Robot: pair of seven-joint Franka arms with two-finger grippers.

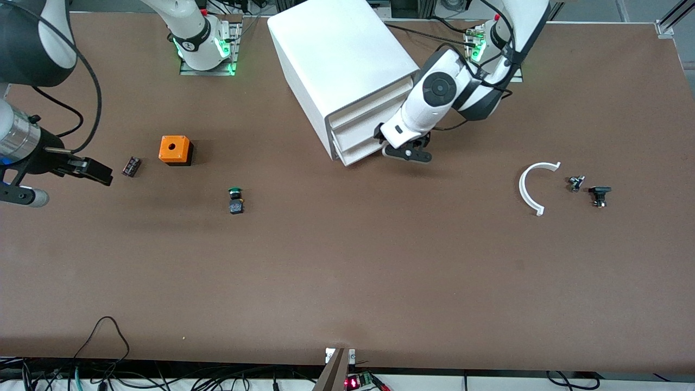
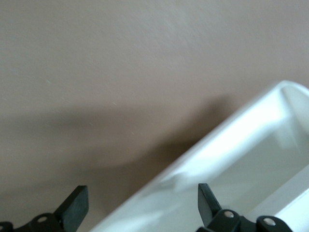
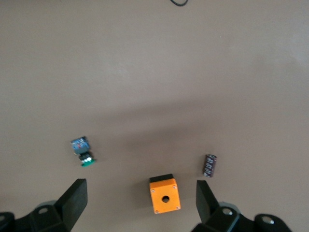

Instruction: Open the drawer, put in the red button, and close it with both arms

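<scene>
Right gripper hangs over the table at the right arm's end, fingers spread wide, nothing between them.

Dark cylinder lies just beside that gripper's tip in the front view, near the right arm's end.

Orange box stands beside the cylinder, hole on top. In the right wrist view the box shows between the finger tips, with the cylinder and the green button to either side.

Green button lies on its side, nearer the front camera than the box.

Cabinet sits mid-table near the edge by the arm bases, turned at an angle. Drawer, the middle of three, faces the left arm's end; I cannot tell whether it is pulled out.

Left gripper is low at the drawer fronts, toward their right end in the front view. Its fingers stand apart, clamped on nothing; one hangs over a white tray rim, the other over bare table. Which drawer that rim belongs to, I cannot tell.

White arc lies toward the left arm's end, with two small dark parts just beside it.

Red button: cannot tell where it is.
</scene>
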